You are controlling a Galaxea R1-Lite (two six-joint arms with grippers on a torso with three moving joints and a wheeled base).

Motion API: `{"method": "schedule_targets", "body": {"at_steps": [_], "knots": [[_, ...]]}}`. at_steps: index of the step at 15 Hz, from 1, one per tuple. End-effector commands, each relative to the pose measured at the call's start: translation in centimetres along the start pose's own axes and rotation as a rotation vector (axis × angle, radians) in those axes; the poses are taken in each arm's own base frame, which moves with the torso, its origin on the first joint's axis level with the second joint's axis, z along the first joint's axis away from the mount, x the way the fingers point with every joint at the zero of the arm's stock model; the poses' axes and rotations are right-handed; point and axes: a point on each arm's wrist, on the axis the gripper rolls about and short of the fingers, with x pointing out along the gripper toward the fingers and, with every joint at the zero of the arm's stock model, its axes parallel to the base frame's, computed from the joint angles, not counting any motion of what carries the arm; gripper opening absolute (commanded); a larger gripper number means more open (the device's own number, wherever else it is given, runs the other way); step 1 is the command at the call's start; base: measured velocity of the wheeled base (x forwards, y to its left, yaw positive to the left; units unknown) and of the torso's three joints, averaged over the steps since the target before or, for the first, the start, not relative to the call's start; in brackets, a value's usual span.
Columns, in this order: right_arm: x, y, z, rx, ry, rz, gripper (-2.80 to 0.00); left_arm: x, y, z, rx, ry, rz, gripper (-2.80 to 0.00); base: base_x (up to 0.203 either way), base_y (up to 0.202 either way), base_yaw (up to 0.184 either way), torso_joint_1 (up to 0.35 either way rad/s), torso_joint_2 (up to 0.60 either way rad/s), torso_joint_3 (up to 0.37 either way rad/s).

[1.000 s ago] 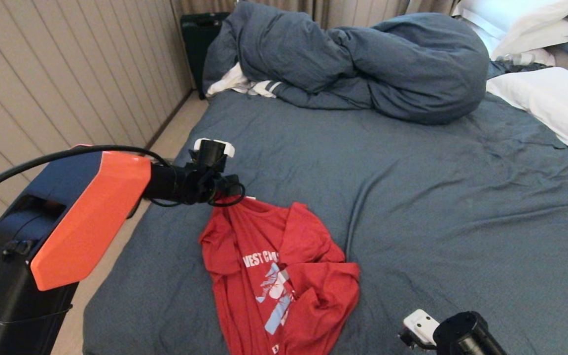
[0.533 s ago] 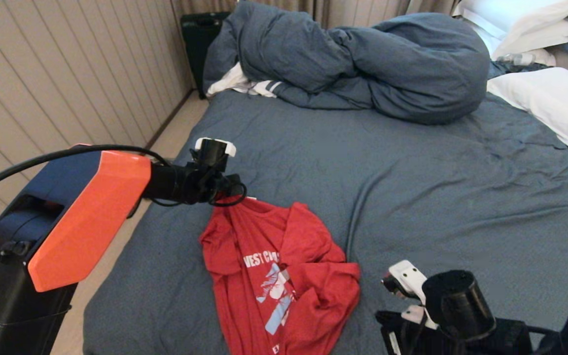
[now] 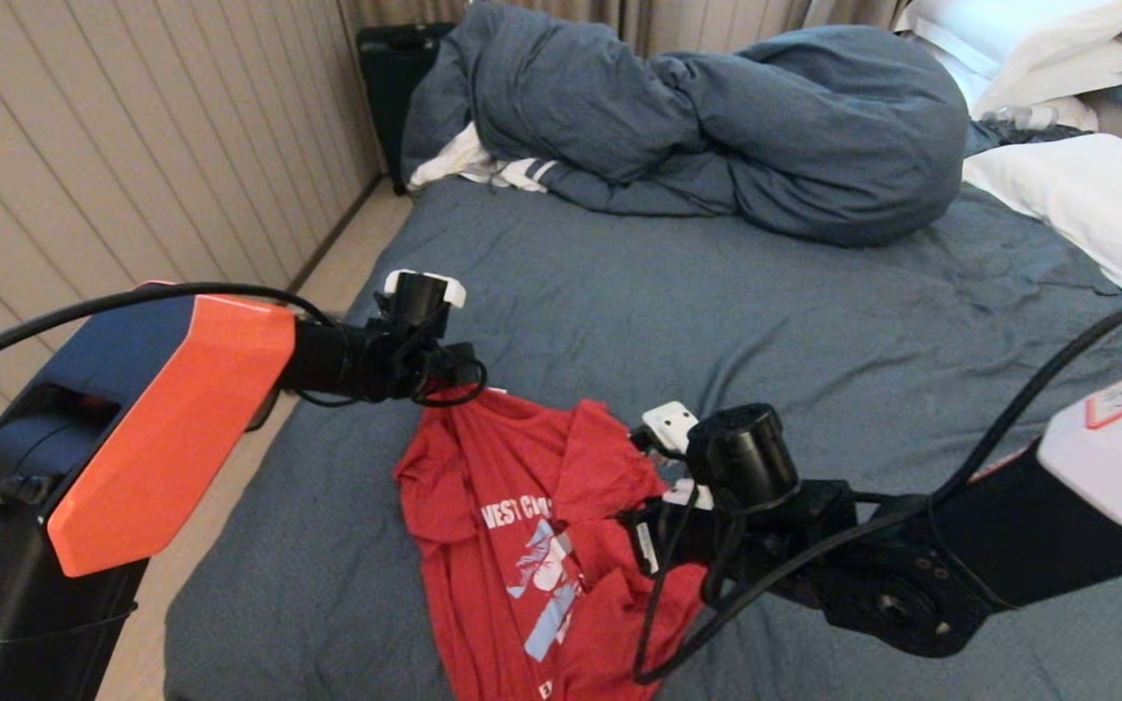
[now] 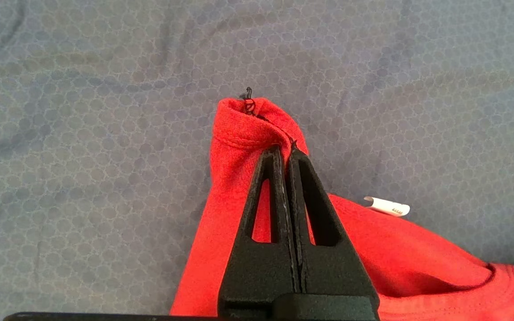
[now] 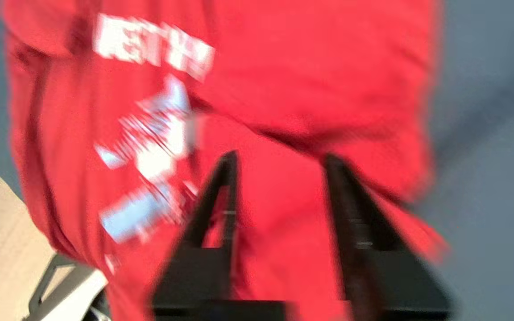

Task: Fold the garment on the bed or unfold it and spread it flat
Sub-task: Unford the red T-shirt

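Meanwhile, left gripper point(image 4: 286, 151) pinches a hem corner of the crumpled red printed T-shirt point(image 3: 542, 526); right gripper point(image 5: 279, 178), fingers spread, hovers above, apparently needing a second corner for spreading.

Red garment point(image 3: 483, 477) with white lettering, on blue-grey bed point(image 3: 814, 321).

Far side, a bulky blue-grey duvet point(image 3: 717, 127) sits heaped in a long bunched roll. Peeking out from under its left end, a white striped cloth point(image 3: 488, 167), partly buried. Over on the right, white pillows point(image 3: 1087, 195), one lying flat at the edge, more stacked behind it in the corner. Down the left runs a beige panelled wall point(image 3: 113, 146), a strip of pale floor point(image 3: 347, 263) below it. Something black point(image 3: 391, 68) stands in the far corner, half hidden by the duvet.
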Motion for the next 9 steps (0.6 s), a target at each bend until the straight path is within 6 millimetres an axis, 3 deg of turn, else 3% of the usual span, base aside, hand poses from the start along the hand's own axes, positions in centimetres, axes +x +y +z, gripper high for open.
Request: {"method": "schedule_targets", "body": {"at_steps": [1,3,6,7,9], "knots": [[2.7,1.3,-0.8,-0.020,0.036,0.018,0.00,-0.1,-0.1,0.0,-0.002,-0.002,-0.001,-2.80,0.000,0.000,0.000,0.000,0.00,0.000],[5.3,2.1,-0.8,-0.027,0.043,0.024,0.00,-0.1,-0.3,-0.3,-0.001,0.003,-0.004,-2.80,0.000,0.000,0.000,0.000,0.00,0.000],[6.4,2.5,-1.0,-0.033,0.049,0.028,0.00,-0.1,-0.4,-0.4,0.004,0.004,-0.004,-2.80,0.000,0.000,0.000,0.000,0.00,0.000],[6.6,2.6,-0.9,-0.033,0.045,0.029,0.00,-0.1,-0.4,-0.4,0.003,0.005,-0.004,0.00,0.000,0.000,0.000,0.000,0.00,0.000],[6.3,2.6,-0.4,-0.033,0.027,0.031,0.00,-0.4,-0.4,-0.2,0.000,0.002,-0.006,0.00,0.000,0.000,0.000,0.000,0.00,0.000]]}}
